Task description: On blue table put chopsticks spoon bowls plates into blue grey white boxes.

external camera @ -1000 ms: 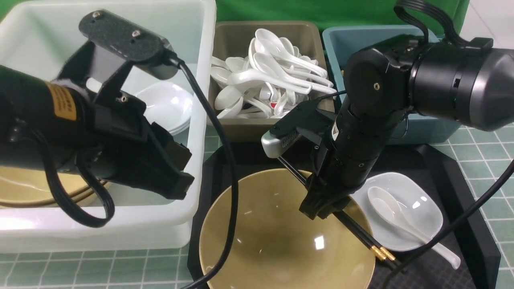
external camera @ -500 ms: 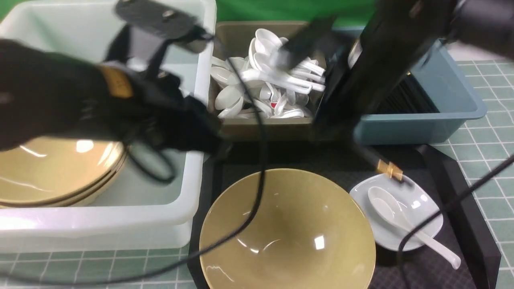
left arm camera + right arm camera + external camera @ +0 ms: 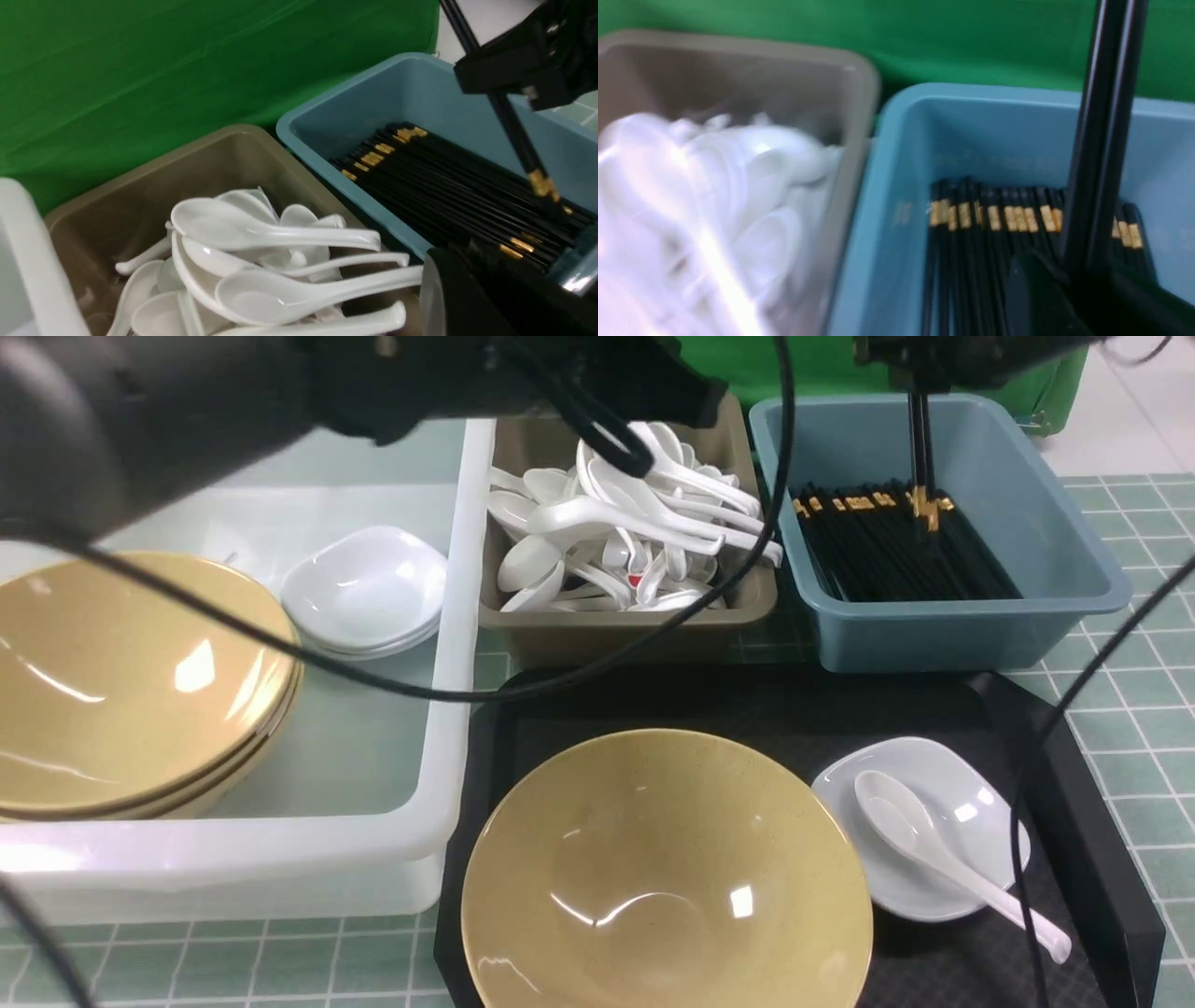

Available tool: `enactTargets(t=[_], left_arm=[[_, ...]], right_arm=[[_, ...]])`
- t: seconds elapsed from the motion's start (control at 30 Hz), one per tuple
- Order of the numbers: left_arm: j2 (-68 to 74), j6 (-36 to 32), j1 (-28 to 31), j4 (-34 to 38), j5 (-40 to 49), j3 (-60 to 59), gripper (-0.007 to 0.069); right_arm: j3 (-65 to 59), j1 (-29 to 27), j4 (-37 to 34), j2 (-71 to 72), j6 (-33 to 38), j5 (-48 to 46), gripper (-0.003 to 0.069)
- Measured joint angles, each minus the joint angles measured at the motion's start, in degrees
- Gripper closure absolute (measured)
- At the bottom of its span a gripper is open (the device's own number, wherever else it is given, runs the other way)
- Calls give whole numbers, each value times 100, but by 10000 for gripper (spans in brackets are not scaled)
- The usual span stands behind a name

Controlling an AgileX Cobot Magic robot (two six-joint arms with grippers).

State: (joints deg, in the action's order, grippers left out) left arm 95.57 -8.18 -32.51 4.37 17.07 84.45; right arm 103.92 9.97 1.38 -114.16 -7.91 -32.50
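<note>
The right arm's black pincer (image 3: 920, 381) is closed on a pair of slim black chopsticks with gold bands (image 3: 921, 457), holding them over the dusty-blue rectangular plastic bin (image 3: 971, 639) so that they hang nearly upright, banded ends down. Inside that bin lies a bed of many more black chopsticks with gold bands (image 3: 896, 551), mostly side by side. The left arm's black pincer (image 3: 460, 284) is shut, nothing visible in its grip, and reaches near the grey-brown rectangular plastic bin (image 3: 635, 639), which stands just beside the blue one and is heaped with glossy white curved-handled spoons (image 3: 644, 523) lying at many angles. Left of these bins, the big translucent white plastic tub (image 3: 280, 845) holds a stack of wide mustard-yellow round bowls (image 3: 140, 691) and, beside it, a small stack of glossy white rounded-square dishes (image 3: 369, 588). Nearer the camera, a flat black textured tray (image 3: 747, 700) carries one more wide glossy mustard-yellow bowl (image 3: 667, 868). At its right is a single small white rounded-square dish (image 3: 980, 840); a glossy white soup spoon (image 3: 901, 817) rests with its scoop in the dish and its handle reaching out past the rim. The tabletop of pale teal-green square tiles (image 3: 280, 957) shows around the tray, and a green cloth (image 3: 187, 60) forms the backdrop behind the bins.
</note>
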Motion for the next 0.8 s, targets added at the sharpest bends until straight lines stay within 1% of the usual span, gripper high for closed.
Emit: enactTargets(t=[0.1, 0.17, 0.2, 0.23, 0.27, 0.3, 0.33, 0.4, 0.43, 0.5, 0.57, 0.67, 0.7, 0.8], left_arm=[[148, 0, 0, 0, -22, 5, 637], [177, 0, 0, 0, -15, 5, 637], [177, 0, 0, 0, 15, 5, 637], [147, 0, 0, 0, 100, 5, 637], [138, 0, 0, 0, 118, 5, 637], [22, -2, 0, 0, 442, 5, 637], [-15, -7, 0, 0, 528, 5, 637], [-238, -52, 0, 0, 901, 5, 637], [-360, -76, 0, 0, 1168, 5, 637], [-790, -199, 0, 5, 1912, 7, 637], [-1071, -372, 0, 24, 2327, 11, 637], [-1364, -641, 0, 178, 2822, 11, 637], [-1504, -914, 0, 403, 3122, 11, 637], [-1675, -1512, 0, 1063, 3455, 11, 637]], right_arm=[[104, -72, 0, -413, -20, 115, 498], [187, -88, 0, -601, 62, 43, 468], [245, -88, -8, -685, 102, -88, 434], [357, -98, -47, -743, 258, -447, 358], [357, -98, -53, -742, 278, -501, 358], [574, -98, -94, -725, 542, -1079, 251], [623, -98, -105, -709, 616, -1220, 231], [813, -98, -138, -558, 1051, -1992, 149], [869, -98, -170, -492, 1175, -2210, 120], [930, -70, -213, -121, 1670, -3127, 69], [850, -55, -272, 172, 1924, -3589, 63], [429, -13, -383, 629, 2071, -3739, 71], [-67, 47, -461, 1003, 2134, -3765, 81], [-1107, 220, -521, 1688, 2177, -3770, 100]])
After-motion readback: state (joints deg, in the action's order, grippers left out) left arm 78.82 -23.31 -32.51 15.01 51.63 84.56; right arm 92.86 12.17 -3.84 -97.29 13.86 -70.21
